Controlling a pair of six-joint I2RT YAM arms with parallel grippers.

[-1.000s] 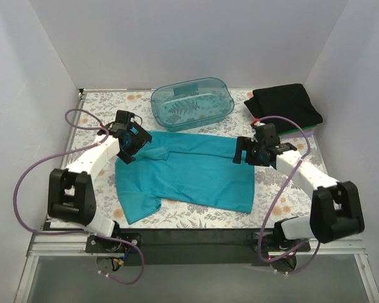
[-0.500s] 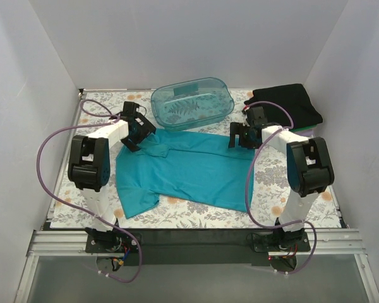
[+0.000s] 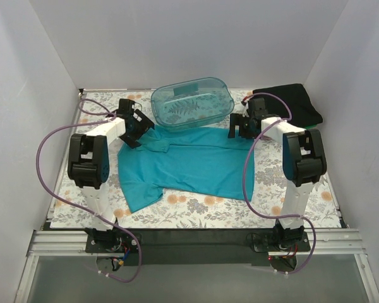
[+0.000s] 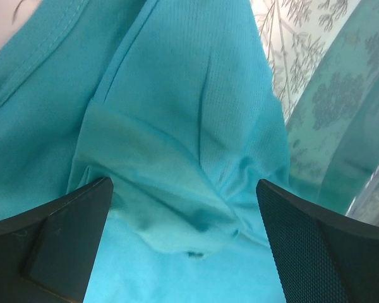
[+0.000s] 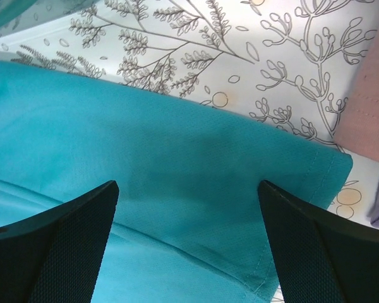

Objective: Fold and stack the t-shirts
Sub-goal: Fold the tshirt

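Fold already begun: the teal t-shirt [image 3: 189, 165] is seen lying across the middle of the floral table [image 3: 205, 211], one sleeve trailing toward the near left, with a long fold laid along its far side. At the far right corner a folded black t-shirt [image 3: 289, 104] tops the stack, and a pinkish folded edge [image 5: 369, 88] is glimpsed beside it in the right wrist view. One garment is therefore judged left to be folded and stacked.

The left gripper [image 3: 137, 129] is held wide above the bunched cloth at the shirt's far left shoulder, nothing clamped. The right gripper [image 3: 239, 128] is spread equally wide over the far right hem corner [image 5: 328, 165], which lies flat on the table.

Room is tight along the far edge. The translucent teal tub [image 3: 192, 101] sits just beyond the shirt, its wall filling the right side of the left wrist view, and the right gripper is placed between tub and stack. Open table is offered to the left and right and on the near side, where a bare floral strip runs in front of the shirt.
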